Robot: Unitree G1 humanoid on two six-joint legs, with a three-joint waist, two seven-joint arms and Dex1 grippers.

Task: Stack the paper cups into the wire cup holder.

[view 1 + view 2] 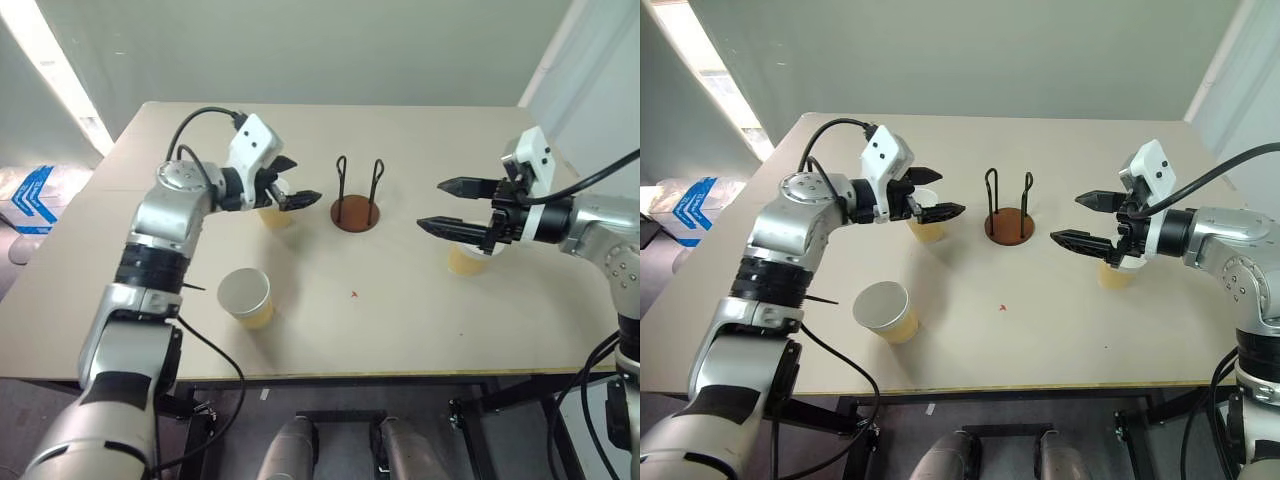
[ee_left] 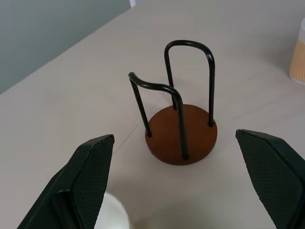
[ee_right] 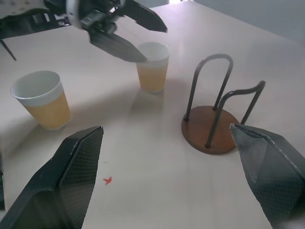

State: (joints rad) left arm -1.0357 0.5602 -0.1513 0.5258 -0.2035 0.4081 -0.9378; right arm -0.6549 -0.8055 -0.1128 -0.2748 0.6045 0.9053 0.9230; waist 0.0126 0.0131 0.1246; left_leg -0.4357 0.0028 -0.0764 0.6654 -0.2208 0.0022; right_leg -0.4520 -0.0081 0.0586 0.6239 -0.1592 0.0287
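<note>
Wire cup holder [image 1: 357,206]: reddish-brown disc base with two upright black wire loops, standing empty near the middle of the table [image 1: 420,320], between the two grippers and touched by neither. Left gripper [image 1: 288,185]: fingers spread wide, holding nothing, hovering just left of the holder directly above one paper cup [image 1: 927,226] that stands upright beside the holder; the left wrist view looks straight at the holder between the spread fingers, with that cup's white rim [image 2: 110,215] just showing below. Right gripper [image 1: 450,205]: fingers spread wide, empty, raised to the right of the holder, above and in front of a second paper cup [image 1: 1116,275], which stands farther from the holder on that side. Third paper cup [image 1: 246,298]: upright, left of the holder and nearer the table's front edge, well apart from both grippers. The right wrist view takes in holder, two cups and the left gripper together.
</note>
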